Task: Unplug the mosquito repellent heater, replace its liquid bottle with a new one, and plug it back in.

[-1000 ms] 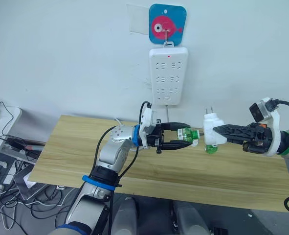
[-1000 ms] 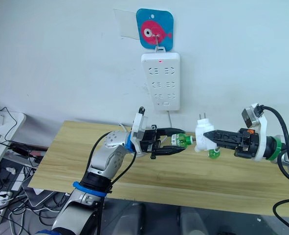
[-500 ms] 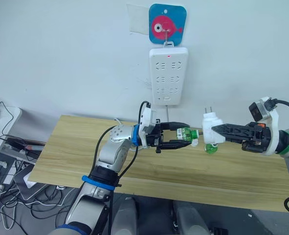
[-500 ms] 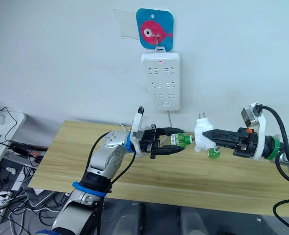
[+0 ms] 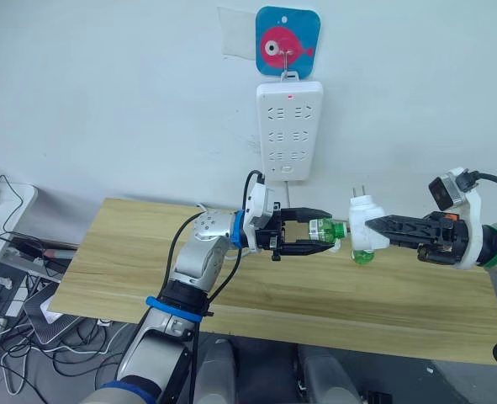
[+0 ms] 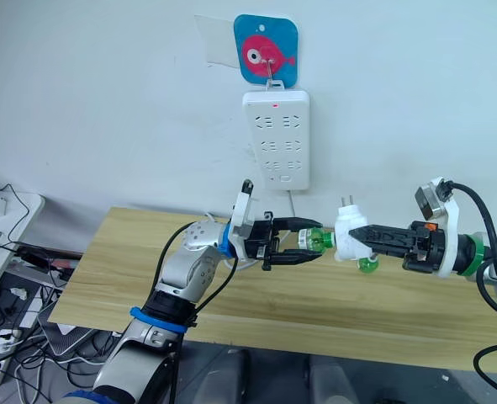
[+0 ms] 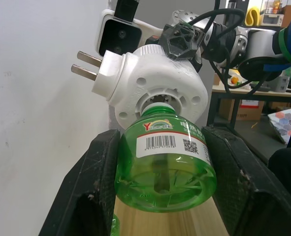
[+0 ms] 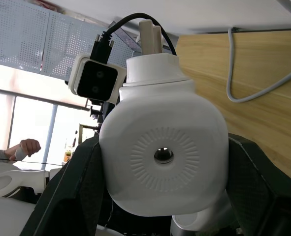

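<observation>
Above the middle of the wooden counter (image 5: 256,286), the two grippers meet nose to nose. The left gripper (image 5: 319,236) has its black fingers (image 7: 93,191) pinching a green liquid bottle (image 7: 165,164) by its sides, one finger against each flank, neck pointing toward 3 o'clock in the left eye view. The bottle carries a label with a barcode and a square code, seen in the left wrist view. Its neck sits right at the ribbed round opening in the underside of the mosquito repellent heater (image 5: 367,225); how far the neck is in I cannot tell.

The right gripper (image 5: 381,225) clamps the white heater between its fingers (image 8: 69,196), which press on the heater's two sides in the right wrist view. The heater's rounded face with a small central hole looks at that wrist camera, and its two metal prongs (image 5: 359,190) stick up toward 12 o'clock. Heater and bottle are both held in the air over the counter, touching nothing else.

A second green bottle (image 5: 362,255) shows just below the heater, at about 6 o'clock from it; whether it rests on the counter I cannot tell.

On the wall at 12 o'clock from the grippers hangs a white power strip (image 5: 290,130) with a small red light lit, hooked under a blue square plaque with a pink fish (image 5: 288,45). A white cable (image 8: 248,73) lies curved on the counter.
</observation>
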Robot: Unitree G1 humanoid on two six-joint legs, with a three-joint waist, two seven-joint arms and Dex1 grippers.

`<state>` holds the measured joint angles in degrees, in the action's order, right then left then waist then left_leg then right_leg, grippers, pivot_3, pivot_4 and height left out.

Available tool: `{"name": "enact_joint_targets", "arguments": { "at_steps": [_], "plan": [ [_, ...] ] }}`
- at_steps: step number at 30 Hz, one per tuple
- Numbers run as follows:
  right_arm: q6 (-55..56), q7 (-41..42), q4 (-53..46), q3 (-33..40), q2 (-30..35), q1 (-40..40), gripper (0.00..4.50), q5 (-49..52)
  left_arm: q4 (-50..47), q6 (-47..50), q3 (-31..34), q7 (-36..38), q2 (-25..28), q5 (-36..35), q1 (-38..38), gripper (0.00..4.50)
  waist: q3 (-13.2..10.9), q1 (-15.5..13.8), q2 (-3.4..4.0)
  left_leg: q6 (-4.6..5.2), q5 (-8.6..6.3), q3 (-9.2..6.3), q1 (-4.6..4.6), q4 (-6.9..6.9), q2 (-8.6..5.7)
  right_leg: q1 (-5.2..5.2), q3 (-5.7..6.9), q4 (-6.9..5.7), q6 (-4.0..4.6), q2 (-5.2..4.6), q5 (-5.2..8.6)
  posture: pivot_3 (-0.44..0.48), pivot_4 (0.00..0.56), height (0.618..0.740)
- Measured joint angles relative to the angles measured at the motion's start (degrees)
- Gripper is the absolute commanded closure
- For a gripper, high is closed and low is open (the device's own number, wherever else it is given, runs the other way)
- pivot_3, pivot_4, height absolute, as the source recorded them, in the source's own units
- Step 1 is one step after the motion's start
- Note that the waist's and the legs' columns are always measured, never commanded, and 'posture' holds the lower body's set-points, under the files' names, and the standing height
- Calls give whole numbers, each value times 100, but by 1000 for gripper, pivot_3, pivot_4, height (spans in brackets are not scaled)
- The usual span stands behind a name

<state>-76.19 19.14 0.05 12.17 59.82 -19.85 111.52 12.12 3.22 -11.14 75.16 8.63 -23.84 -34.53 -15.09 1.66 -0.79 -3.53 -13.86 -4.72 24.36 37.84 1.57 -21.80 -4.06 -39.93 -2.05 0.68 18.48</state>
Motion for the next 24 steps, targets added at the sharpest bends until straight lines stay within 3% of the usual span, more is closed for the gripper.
{"name": "enact_joint_targets", "arguments": {
  "at_steps": [24],
  "plan": [
    [318,-447,-368,-227,-350,-122,1520,-60,148,-15,61,126,-2,2,-25,2259,0,1,0,0,0,-1,1,0,1,-1,1,-1,0,0,0,-6,222,740]
  ]
}}
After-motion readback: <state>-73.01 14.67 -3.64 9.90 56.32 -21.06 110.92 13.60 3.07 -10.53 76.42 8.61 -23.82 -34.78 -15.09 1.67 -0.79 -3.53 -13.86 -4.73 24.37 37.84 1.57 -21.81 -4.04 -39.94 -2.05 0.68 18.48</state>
